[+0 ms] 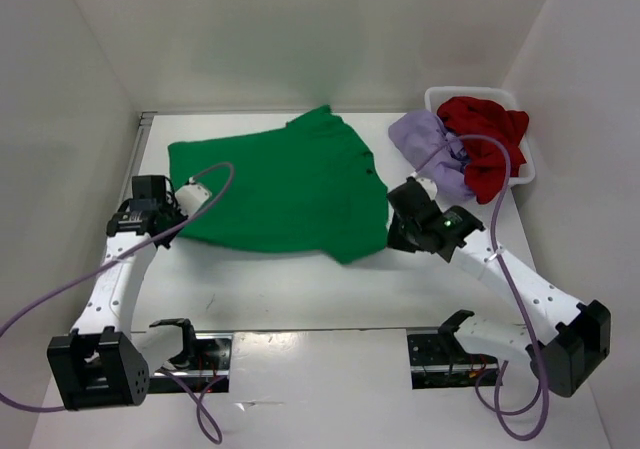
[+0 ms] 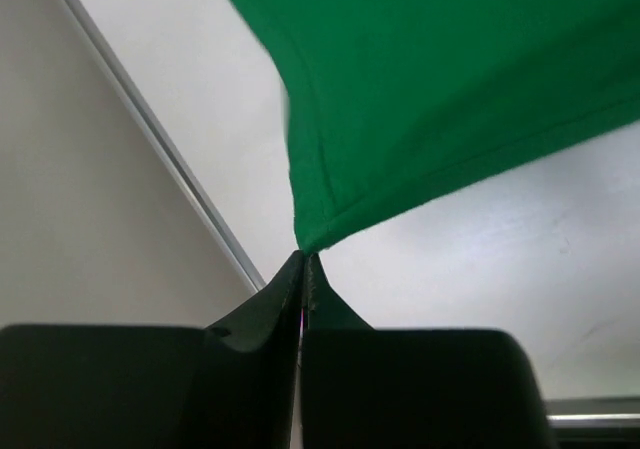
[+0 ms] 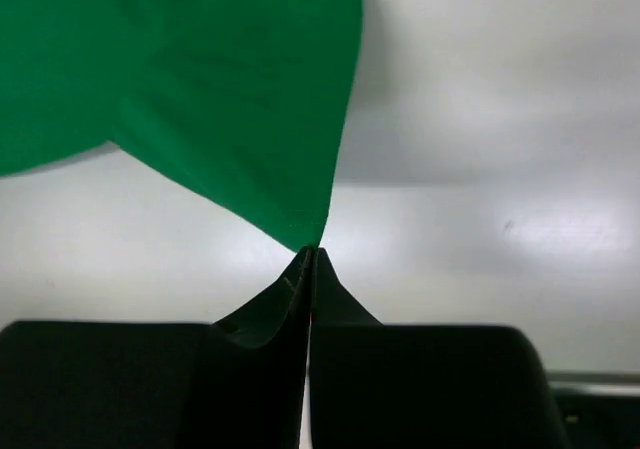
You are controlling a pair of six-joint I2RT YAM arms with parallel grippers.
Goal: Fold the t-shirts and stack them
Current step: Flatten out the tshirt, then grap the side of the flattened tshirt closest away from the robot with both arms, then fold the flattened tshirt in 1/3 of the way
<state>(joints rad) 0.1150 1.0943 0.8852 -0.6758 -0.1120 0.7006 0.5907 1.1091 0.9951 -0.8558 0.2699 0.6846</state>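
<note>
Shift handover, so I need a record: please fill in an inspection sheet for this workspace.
Surface: white table, partly covered.
Job's things: green shirt spread out; lavender shirt spilling from basket; red shirt bunched in it.
Clutter: basket, white, far right.
Grippers: left gripper shut on a green shirt corner; right gripper shut on another.
Cables: purple cables, in loose loops.
Surroundings: white walls.
</note>
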